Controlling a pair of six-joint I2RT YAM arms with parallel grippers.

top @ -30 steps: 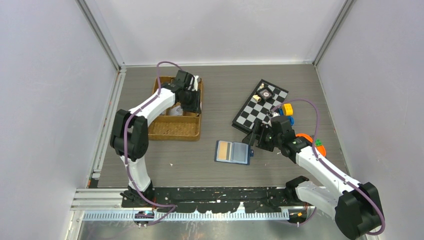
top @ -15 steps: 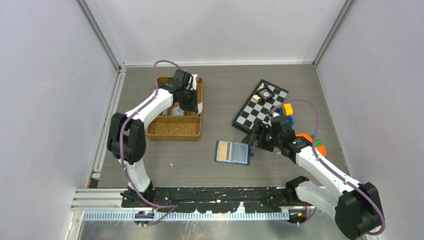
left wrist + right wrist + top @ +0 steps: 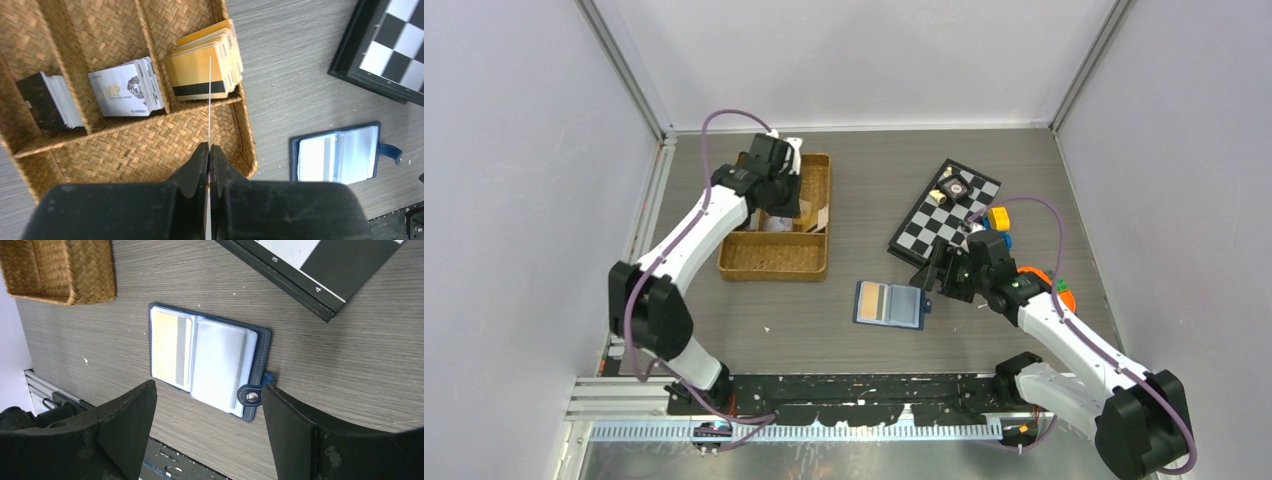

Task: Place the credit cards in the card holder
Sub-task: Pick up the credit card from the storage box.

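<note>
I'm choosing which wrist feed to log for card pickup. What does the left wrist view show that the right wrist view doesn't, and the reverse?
Only left wrist: the thin cards sorted in the brown wicker tray, as a dark stack, a white stack and an orange-tan stack, plus one edge-on card pinched in the shut left tool.
Only right wrist: the open right tool and the metal snap on the holder's tab.
Both: the open navy-blue card holder, part of the tray, and an edge of the black-and-white checkerboard.
</note>
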